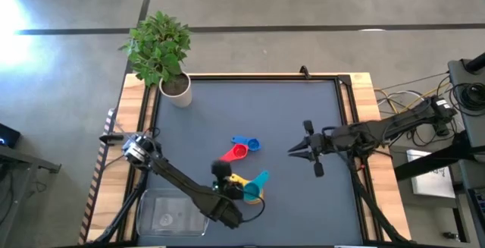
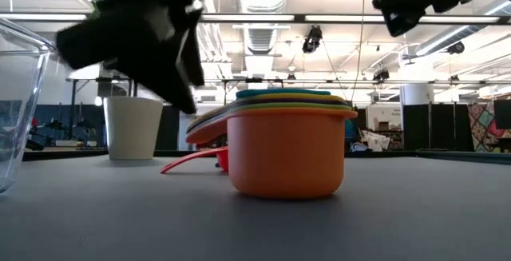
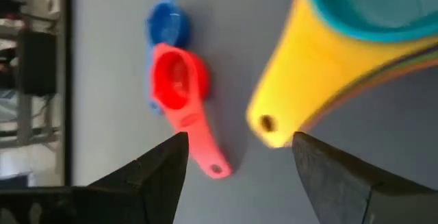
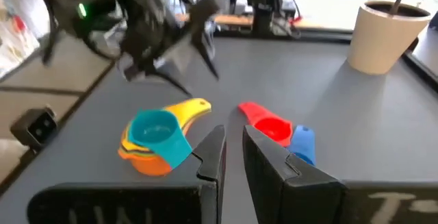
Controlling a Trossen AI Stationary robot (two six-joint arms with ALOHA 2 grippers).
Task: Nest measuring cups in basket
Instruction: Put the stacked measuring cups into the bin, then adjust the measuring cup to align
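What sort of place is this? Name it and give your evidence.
Probably a robotics lab or open workshop hall: a framed work table with two mounted arms, bare ceiling ducts and strip lights, cables and gear beside the table.

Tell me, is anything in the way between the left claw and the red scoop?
Nothing visible blocks it. In the left wrist view the left gripper is open, and only bare table lies between its fingers and the red scoop. The blue scoop lies just beyond the red one, and the nested stack sits off to one side.
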